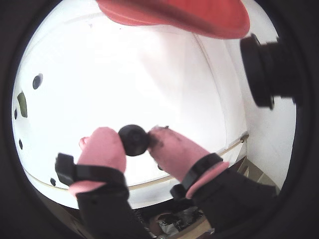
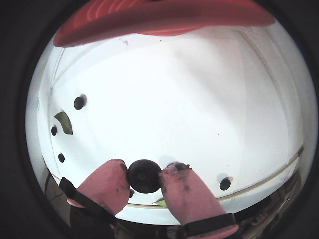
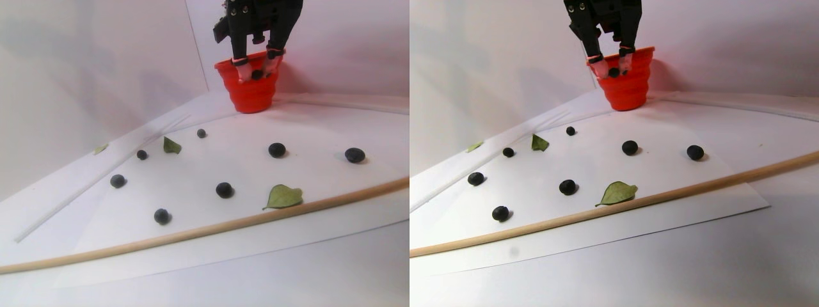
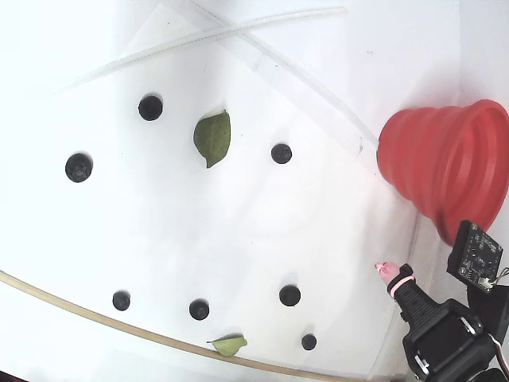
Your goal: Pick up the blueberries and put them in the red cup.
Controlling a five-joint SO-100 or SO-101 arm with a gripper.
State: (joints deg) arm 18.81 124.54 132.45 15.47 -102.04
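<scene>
Wrist views show the gripper (image 2: 144, 177) pinching one blueberry (image 2: 144, 176) between pink fingertips (image 1: 102, 147), raised just before the red cup (image 3: 251, 86). Other blueberries (image 3: 224, 189) lie scattered on the white sheet (image 3: 211, 160) in front of that cup.

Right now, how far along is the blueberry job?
Done: cannot tell; no view shows inside the red cup. In hand: the gripper is shut on one blueberry, raised in front of the cup in the stereo pair view, not yet released. Left: seven blueberries lie on the white sheet, among them one at the fixed view's left.
</scene>
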